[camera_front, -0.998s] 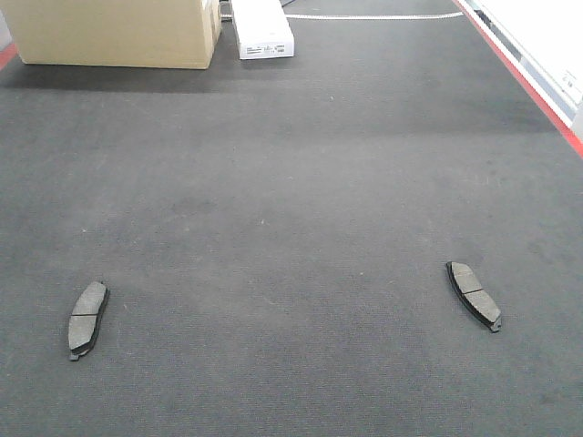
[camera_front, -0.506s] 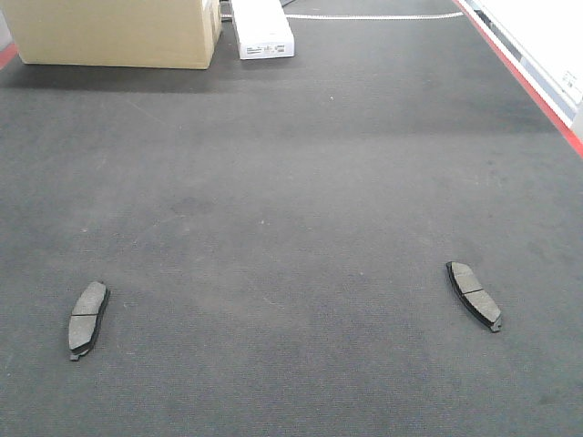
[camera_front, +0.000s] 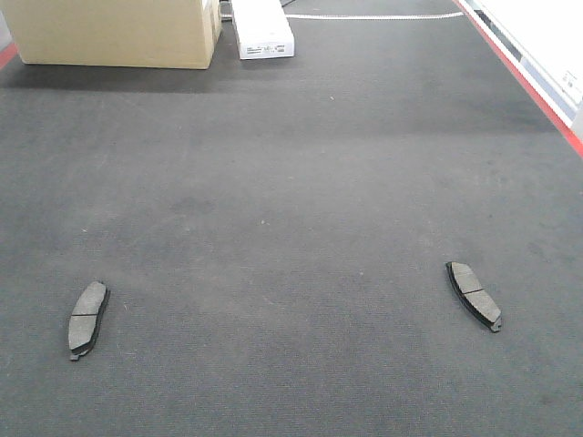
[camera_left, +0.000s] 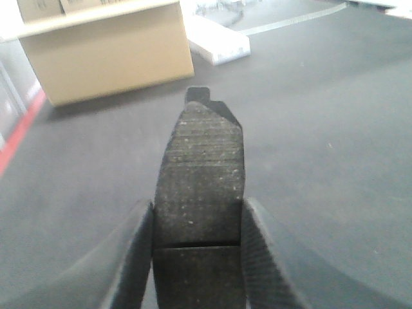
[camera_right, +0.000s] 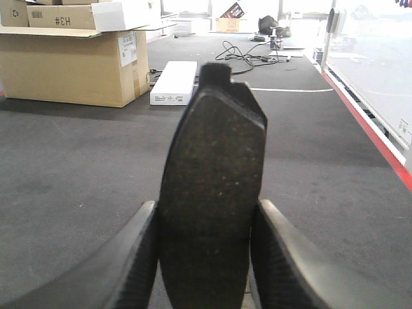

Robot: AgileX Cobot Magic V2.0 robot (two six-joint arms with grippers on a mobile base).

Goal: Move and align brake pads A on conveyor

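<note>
Two brake pads are seen lying flat on the dark grey conveyor (camera_front: 291,182) in the front view, grey face up and well apart from each other. The left pad (camera_front: 87,319) is set near the belt's left side, almost lengthwise along the belt with its far end tipped slightly rightward. The right pad (camera_front: 474,295) is placed at about the same depth near the right side, angled so that its far end points toward the middle. A red edge strip (camera_front: 524,82) is visible along the right border of the belt. At the far end, a cardboard box (camera_front: 114,32) and a flat white box (camera_front: 262,27) are found side by side.

In the left wrist view, a third pad (camera_left: 201,193) is gripped between the two fingers of the left gripper (camera_left: 198,257), which is closed against its long edges; the centre groove is visible near the fingers (camera_left: 132,257), and the pad is pointed toward the cardboard box. In the right wrist view, a fourth pad (camera_right: 212,199) is clamped the same way by the right gripper (camera_right: 205,257), its fingers (camera_right: 283,257) pressed to both sides. Both held pads are raised above the belt.
</note>
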